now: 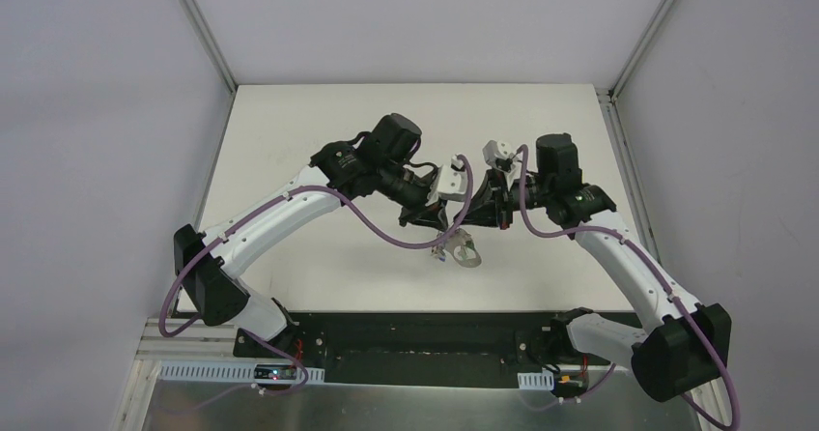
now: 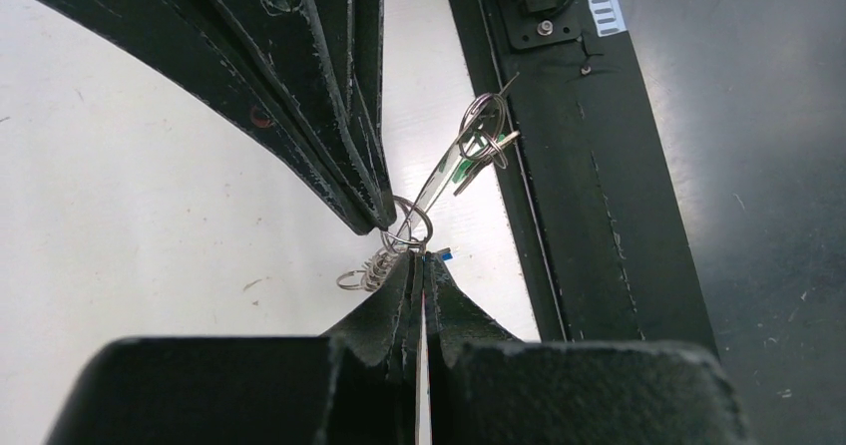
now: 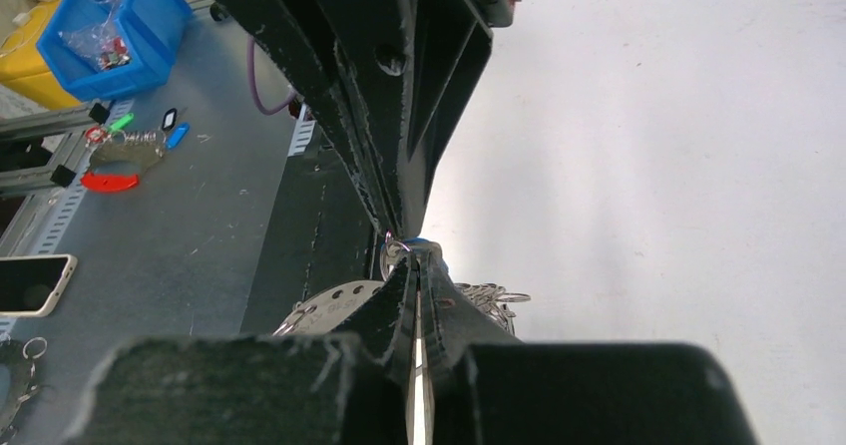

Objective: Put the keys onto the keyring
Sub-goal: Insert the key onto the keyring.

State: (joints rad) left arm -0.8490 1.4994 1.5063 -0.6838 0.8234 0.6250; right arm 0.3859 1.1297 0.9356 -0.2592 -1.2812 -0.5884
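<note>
where the white table (image 1: 290,141) spreads under the rig, the left arm (image 1: 280,209) and right arm (image 1: 628,257) both reach in over its middle, so that their wrists meet nose to nose. the left gripper (image 2: 420,268) has its fingers pressed flat together, no gap between them. the right gripper (image 3: 419,258) is pressed together the same way. the two sets of tips touch, or nearly touch, at one spot.

the keyring (image 1: 466,254) is just below that spot, on the side toward the arm bases. from the left wrist it shows edge-on as a thin silver strip. its long axis runs from the fingertips out toward the black base plate (image 1: 415,330), and the far end points at that plate and carries a few loose rings. whether its lower end rests on the table cannot be told.

a small ring (image 2: 409,227) sits right between the two sets of tips, though which gripper nips it cannot be told. a chain of small rings (image 2: 367,273) hangs beside the left gripper's tips. the green key (image 2: 461,174) lies along the strip, partway out. the blue key (image 2: 442,254) shows only as a sliver beside the left gripper's tips.
</note>
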